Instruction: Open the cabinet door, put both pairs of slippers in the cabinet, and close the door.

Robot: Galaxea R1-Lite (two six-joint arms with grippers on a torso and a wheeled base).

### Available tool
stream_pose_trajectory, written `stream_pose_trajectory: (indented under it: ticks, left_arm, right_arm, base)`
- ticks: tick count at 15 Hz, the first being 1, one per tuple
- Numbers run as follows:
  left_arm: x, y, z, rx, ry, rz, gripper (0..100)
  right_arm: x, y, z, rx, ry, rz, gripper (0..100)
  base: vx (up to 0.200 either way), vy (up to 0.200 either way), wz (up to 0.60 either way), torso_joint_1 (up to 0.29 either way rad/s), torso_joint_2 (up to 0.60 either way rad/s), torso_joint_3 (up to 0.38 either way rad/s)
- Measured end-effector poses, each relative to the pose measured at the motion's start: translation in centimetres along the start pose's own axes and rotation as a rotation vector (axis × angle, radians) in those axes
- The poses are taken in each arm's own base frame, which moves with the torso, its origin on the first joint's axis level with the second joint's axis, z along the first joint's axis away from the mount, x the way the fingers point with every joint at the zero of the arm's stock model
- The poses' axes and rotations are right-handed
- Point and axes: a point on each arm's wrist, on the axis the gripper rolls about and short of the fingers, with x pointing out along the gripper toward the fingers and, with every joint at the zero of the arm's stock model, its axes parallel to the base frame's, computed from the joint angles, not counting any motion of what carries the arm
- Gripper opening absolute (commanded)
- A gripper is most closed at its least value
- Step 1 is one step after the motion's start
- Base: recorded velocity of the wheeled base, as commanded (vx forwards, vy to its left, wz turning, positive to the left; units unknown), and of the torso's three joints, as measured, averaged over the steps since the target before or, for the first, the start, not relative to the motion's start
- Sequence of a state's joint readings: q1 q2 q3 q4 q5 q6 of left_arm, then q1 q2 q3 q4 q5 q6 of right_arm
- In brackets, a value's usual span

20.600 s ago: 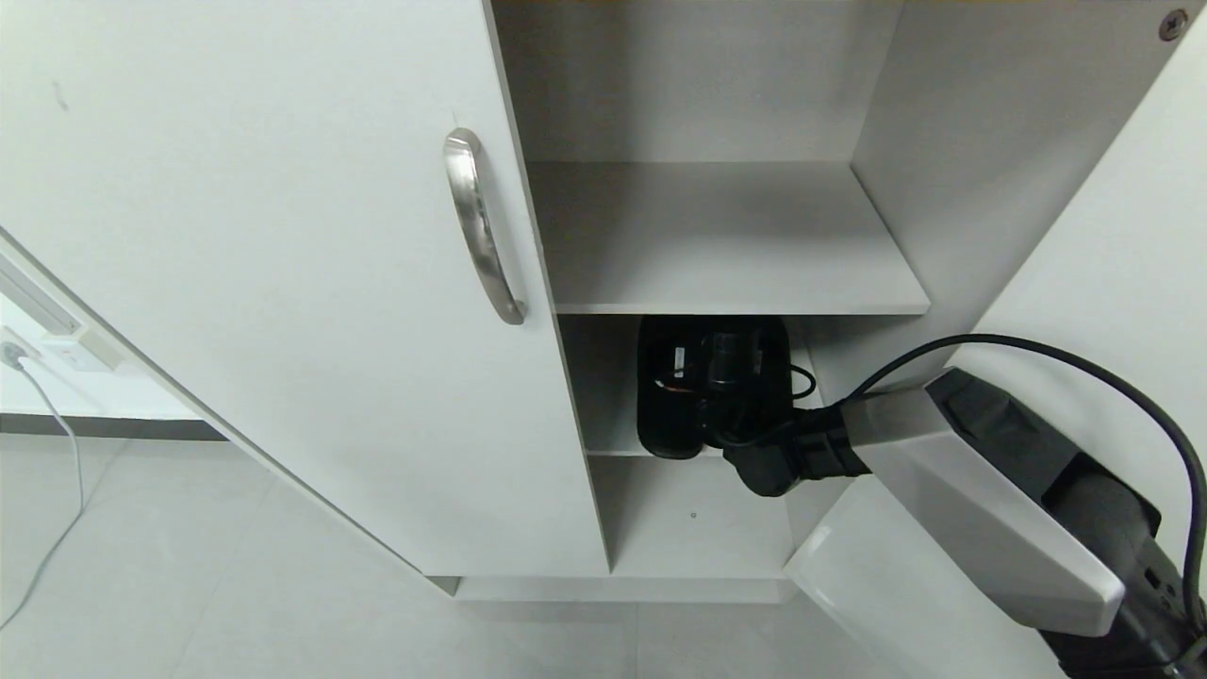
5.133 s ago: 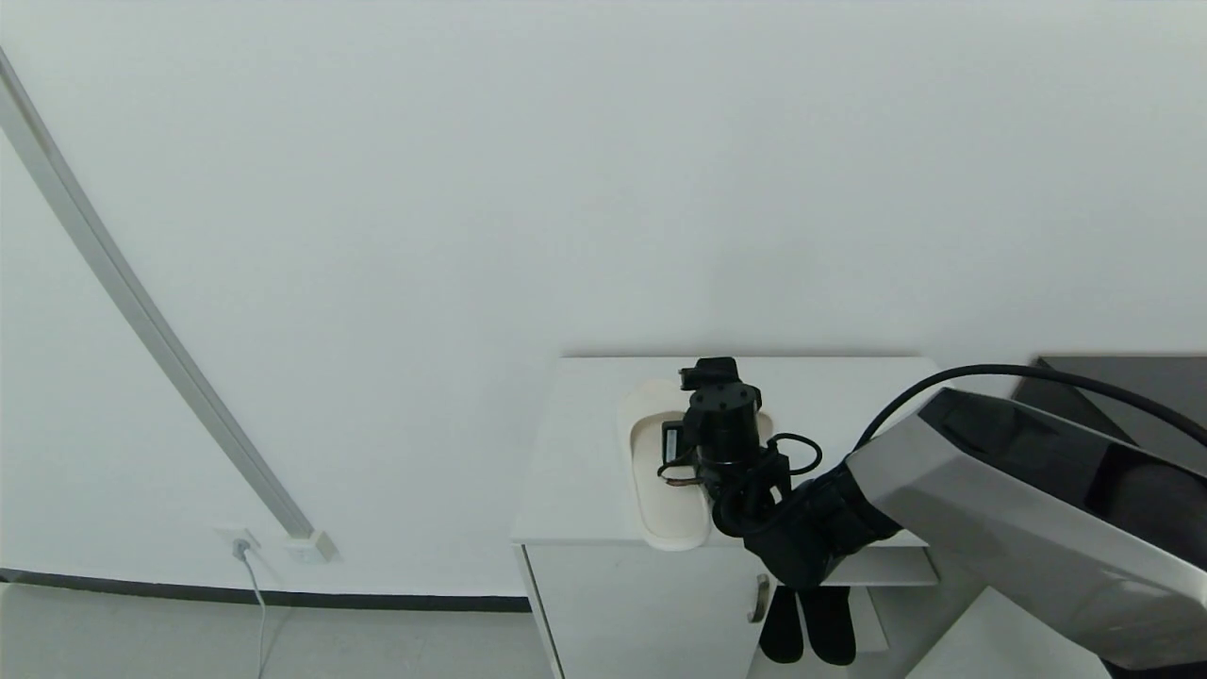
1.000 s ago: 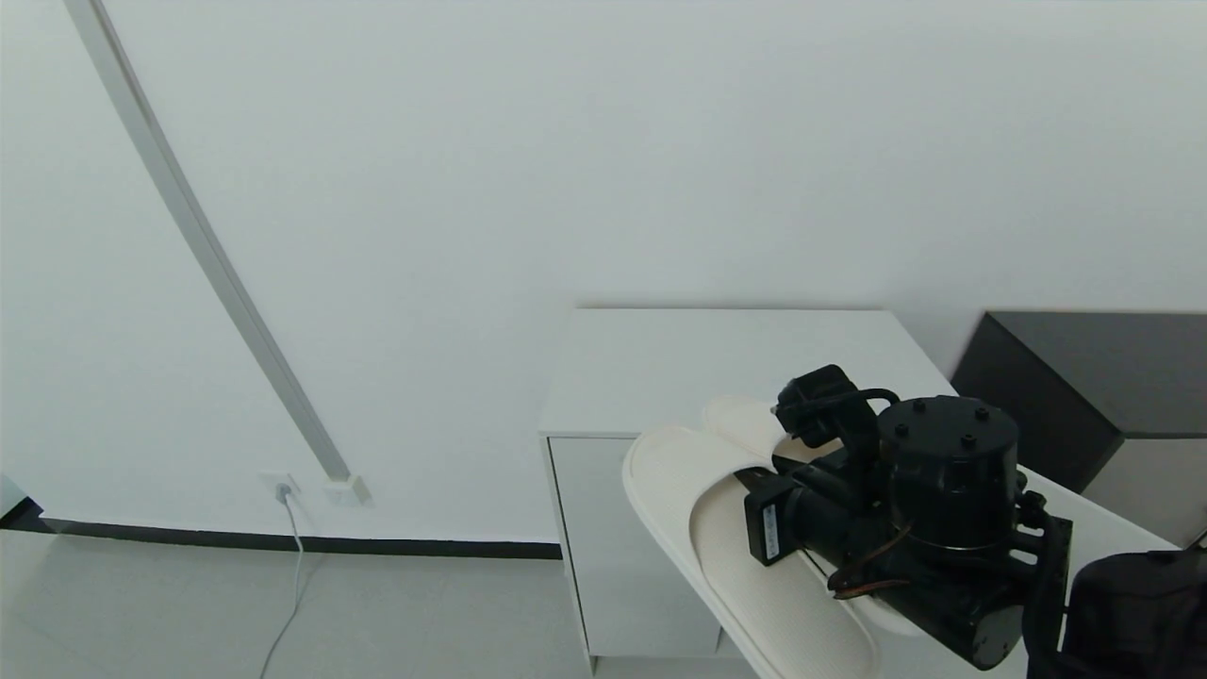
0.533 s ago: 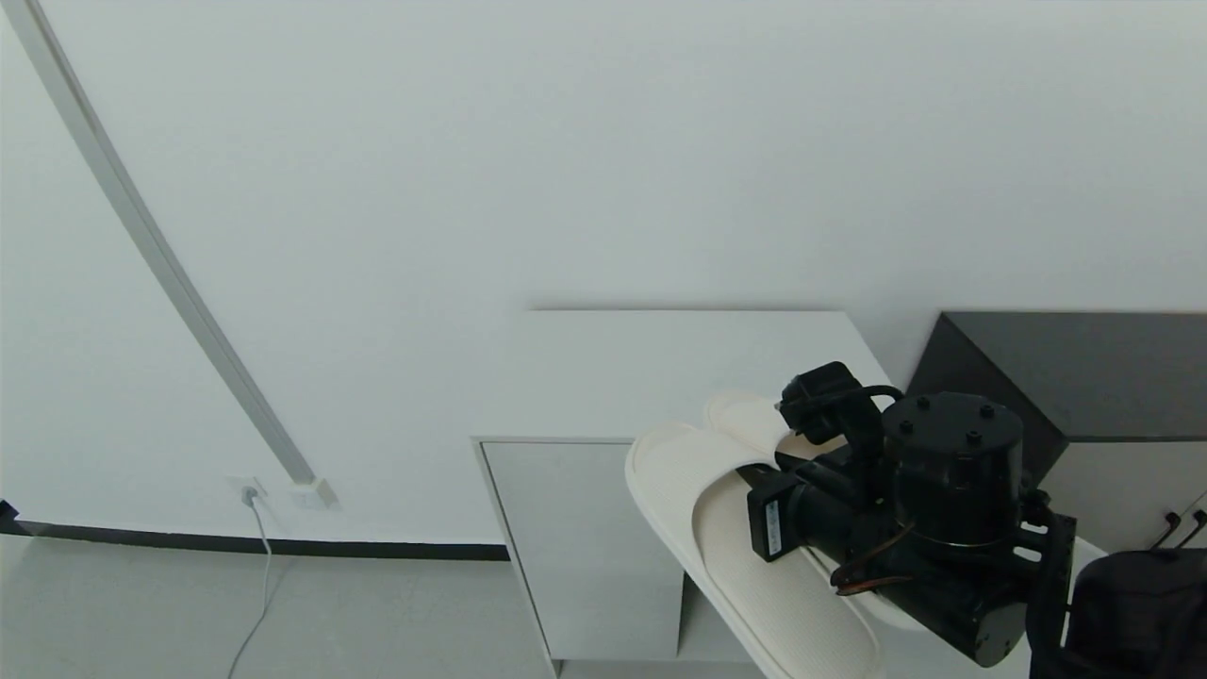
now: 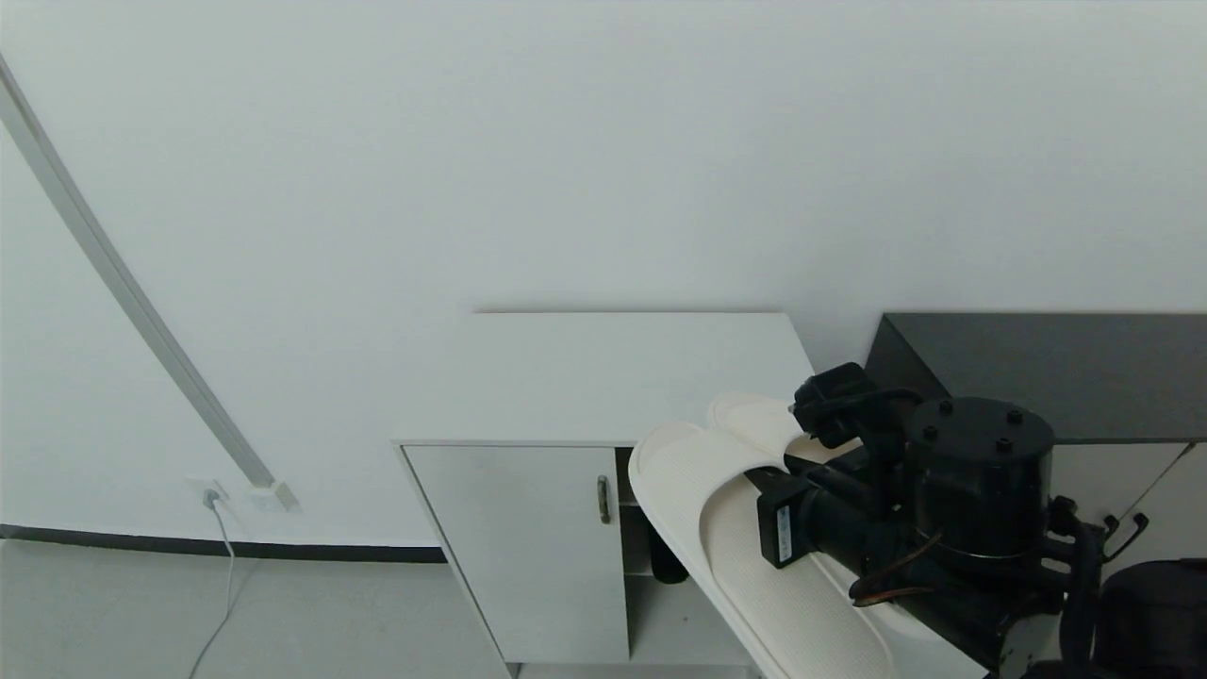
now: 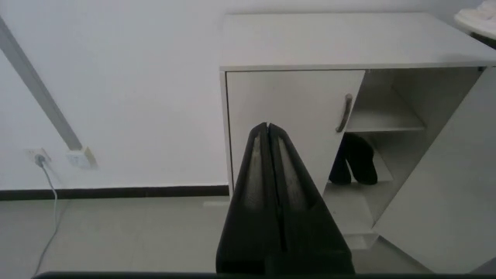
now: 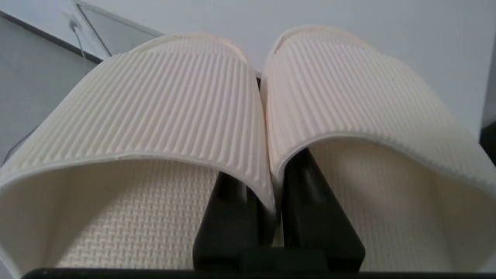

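Note:
My right gripper (image 7: 271, 208) is shut on the pair of white slippers (image 7: 256, 116), pinching their inner edges together. In the head view this pair (image 5: 726, 528) hangs tilted in front of the white cabinet (image 5: 622, 377), at about the height of its top. The cabinet's left door (image 5: 519, 547) is closed and has a metal handle (image 5: 603, 498). Its right door (image 6: 449, 178) stands swung open. A pair of black slippers (image 6: 358, 159) leans on a lower shelf inside. My left gripper (image 6: 267, 128) is shut and holds nothing, out in front of the closed left door.
A dark grey unit (image 5: 1037, 377) stands right of the cabinet against the white wall. A wall socket with a cable (image 5: 215, 500) sits low on the left, below a slanted grey rail (image 5: 123, 283). Bare floor (image 6: 116, 232) lies in front of the cabinet.
The head camera has shifted, so the cabinet sits further left in the picture and its open side now shows. My right gripper still holds the white slippers but has moved sideways and turned.

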State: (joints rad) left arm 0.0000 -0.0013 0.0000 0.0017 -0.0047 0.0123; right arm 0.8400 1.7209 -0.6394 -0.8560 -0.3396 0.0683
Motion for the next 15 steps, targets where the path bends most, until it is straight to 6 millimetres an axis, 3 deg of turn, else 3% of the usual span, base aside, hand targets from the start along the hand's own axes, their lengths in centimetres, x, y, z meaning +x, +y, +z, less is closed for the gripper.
stream_pose_trajectory:
  ticks: [15]
  left_arm:
    - [0.0,0.0,0.0,0.0,0.0,0.0,0]
  right_arm:
    - [-1.5,0.9,-0.9,-0.018,0.01,0.046,0]
  base:
    - [0.0,0.0,0.0,0.0,0.0,0.0]
